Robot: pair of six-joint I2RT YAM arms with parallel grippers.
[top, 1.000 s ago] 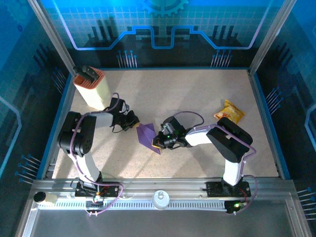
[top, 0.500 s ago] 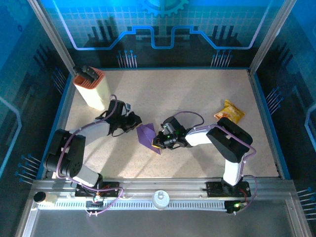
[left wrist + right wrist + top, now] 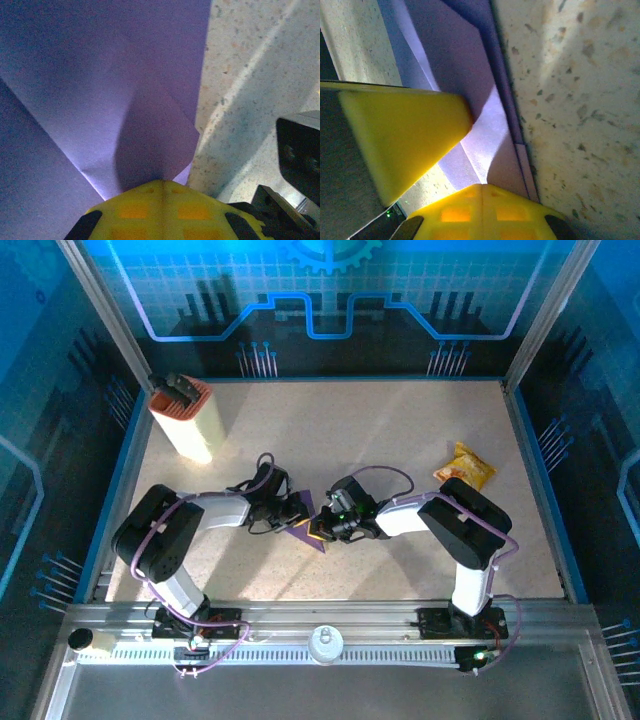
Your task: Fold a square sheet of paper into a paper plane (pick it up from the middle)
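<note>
The creased square sheet of paper (image 3: 100,75) lies flat on the worktop (image 3: 380,440) beneath the clenched left tool (image 3: 162,184) and clenched right tool (image 3: 481,187). From above they largely hide it.

top external camera sits high above and behind the arm bases (image 3: 195,618), tilted down and forward, far enough back to take in the whole table (image 3: 400,440). the left wrist camera rides right on the left gripper (image 3: 162,184), looking along its yellow fingers (image 3: 125,212) down onto the purple paper (image 3: 100,75) from very close, and the right wrist camera does the same over the right gripper (image 3: 481,187), just as tight. all three share that paper and the speckled table beside it, mid-table.
</note>
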